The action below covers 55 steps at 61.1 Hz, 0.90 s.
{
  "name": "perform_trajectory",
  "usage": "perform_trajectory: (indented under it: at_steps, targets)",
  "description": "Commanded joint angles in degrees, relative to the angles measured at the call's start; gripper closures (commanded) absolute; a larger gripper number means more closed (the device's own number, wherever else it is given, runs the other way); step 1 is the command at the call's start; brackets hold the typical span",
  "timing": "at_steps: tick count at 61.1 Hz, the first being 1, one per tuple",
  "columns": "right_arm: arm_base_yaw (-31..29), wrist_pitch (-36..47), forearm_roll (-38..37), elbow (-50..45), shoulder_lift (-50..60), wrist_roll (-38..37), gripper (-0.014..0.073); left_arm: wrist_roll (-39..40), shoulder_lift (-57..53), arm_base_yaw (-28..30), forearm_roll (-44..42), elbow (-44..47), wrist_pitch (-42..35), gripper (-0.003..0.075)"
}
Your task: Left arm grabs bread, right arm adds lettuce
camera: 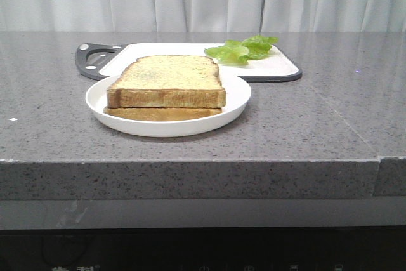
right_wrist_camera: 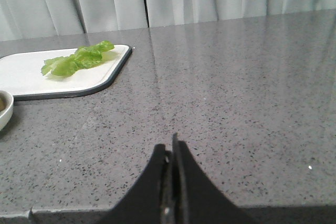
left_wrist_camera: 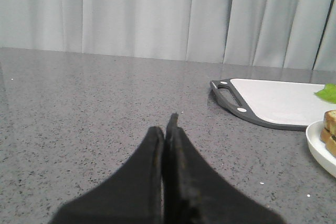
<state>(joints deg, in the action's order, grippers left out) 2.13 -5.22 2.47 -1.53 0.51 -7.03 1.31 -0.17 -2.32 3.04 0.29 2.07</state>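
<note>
The thick bread (camera: 166,82) with a pale speckled face lies on top of a thinner toast slice (camera: 162,113) on a white plate (camera: 238,96) in the front view. Its edge shows in the left wrist view (left_wrist_camera: 330,124). The lettuce (camera: 241,49) lies on the white cutting board (camera: 279,65) behind the plate; it also shows in the right wrist view (right_wrist_camera: 76,59). My left gripper (left_wrist_camera: 167,127) is shut and empty over bare counter, left of the plate. My right gripper (right_wrist_camera: 170,148) is shut and empty near the counter's front edge, right of the board. Neither arm shows in the front view.
The cutting board has a dark rim and a handle (camera: 90,59) at its left end, also in the left wrist view (left_wrist_camera: 229,96). The grey stone counter (camera: 330,125) ends at a front edge (camera: 190,163). Pale curtains hang behind.
</note>
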Motion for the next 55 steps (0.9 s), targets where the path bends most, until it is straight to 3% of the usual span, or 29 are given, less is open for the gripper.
perform_trajectory:
  at_steps: [1, 35, 55]
  targets:
    - [-0.38, 4.55, -0.86, 0.17, 1.3, 0.47, 0.0711, 0.2, -1.2, -0.44, 0.13, 0.31, -5.25, 0.0741]
    - [-0.38, 4.55, -0.86, 0.17, 1.3, 0.47, 0.0711, 0.2, -1.2, -0.44, 0.13, 0.31, -5.25, 0.0741]
    - [-0.38, 7.2, -0.78, 0.57, 1.3, 0.42, 0.0711, 0.2, -1.08, -0.44, 0.13, -0.74, -11.47, 0.0741]
